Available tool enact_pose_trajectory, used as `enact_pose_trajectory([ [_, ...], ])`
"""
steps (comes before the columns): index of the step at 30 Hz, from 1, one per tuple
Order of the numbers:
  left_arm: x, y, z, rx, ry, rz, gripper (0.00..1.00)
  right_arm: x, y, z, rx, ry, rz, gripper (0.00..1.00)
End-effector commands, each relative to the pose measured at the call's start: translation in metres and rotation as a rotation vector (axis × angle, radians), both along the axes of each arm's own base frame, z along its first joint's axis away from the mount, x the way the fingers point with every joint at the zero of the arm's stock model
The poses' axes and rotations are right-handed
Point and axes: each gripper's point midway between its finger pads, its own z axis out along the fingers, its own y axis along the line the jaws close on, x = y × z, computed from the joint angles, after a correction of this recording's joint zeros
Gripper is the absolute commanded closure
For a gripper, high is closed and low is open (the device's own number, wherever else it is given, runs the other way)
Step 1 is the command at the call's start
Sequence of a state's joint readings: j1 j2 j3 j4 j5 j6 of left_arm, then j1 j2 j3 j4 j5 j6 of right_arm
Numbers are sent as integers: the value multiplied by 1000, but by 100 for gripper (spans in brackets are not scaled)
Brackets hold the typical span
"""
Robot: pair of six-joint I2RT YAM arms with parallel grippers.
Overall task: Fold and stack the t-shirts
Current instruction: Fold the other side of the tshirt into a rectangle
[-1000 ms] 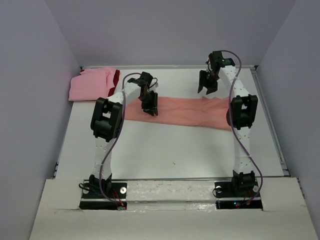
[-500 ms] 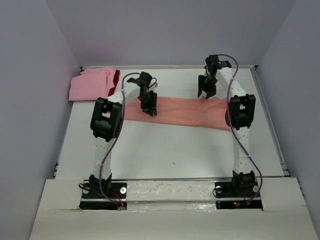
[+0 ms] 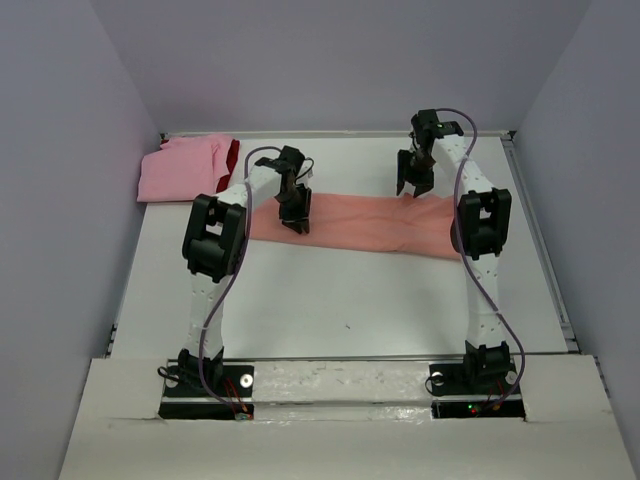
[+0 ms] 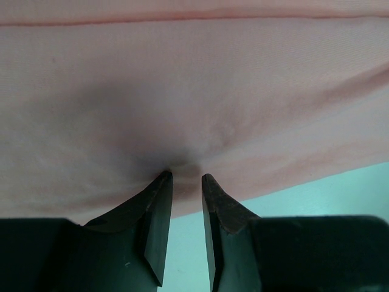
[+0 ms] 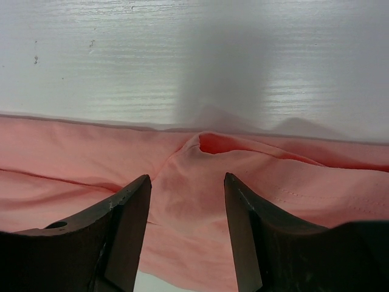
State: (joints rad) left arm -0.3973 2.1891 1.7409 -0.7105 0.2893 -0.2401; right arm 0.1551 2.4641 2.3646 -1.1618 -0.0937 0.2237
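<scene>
With the pink shirt stacked far left (dark red shirt beside it), the salmon shirt lies centrally, half folded, left gripper pressing on its near edge, right gripper gaping over the far edge.

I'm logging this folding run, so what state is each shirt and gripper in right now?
salmon-orange t-shirt: laid out as a long flat band, not stacked.
pink t-shirt: folded, in the far left corner.
dark red t-shirt: mostly hidden beside the pink one, only an edge showing.
left gripper: part open, pressing on the salmon-orange t-shirt.
right gripper: open, at a raised fold in that shirt's far edge.
</scene>
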Motion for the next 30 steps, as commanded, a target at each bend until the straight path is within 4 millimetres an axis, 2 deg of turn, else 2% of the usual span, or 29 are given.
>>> enact_pose_trajectory([
  [1, -9, 8, -11, 39, 32, -2, 63, 9, 0, -4, -17, -29, 9, 43],
  [12, -7, 10, -11, 60, 39, 7, 63, 18, -1, -16, -25, -49, 4, 44],
  [18, -6, 11, -8, 66, 38, 4, 63, 21, -1, -23, -29, -58, 1, 49],
  [19, -6, 11, -8, 67, 41, 4, 63, 22, -2, -23, -32, -60, 0, 51],
  [21, -7, 11, -8, 70, 46, 0, 63, 23, -2, -24, -33, -64, -1, 65],
  [22, -7, 11, -8, 69, 44, 0, 63, 24, -2, -24, -32, -67, -1, 76],
  [25, -6, 10, -7, 68, 45, 0, 63, 26, -2, -23, -35, -75, -4, 96],
  [30, -4, 10, -7, 67, 47, 0, 63, 32, -2, -12, -32, -110, -5, 100],
])
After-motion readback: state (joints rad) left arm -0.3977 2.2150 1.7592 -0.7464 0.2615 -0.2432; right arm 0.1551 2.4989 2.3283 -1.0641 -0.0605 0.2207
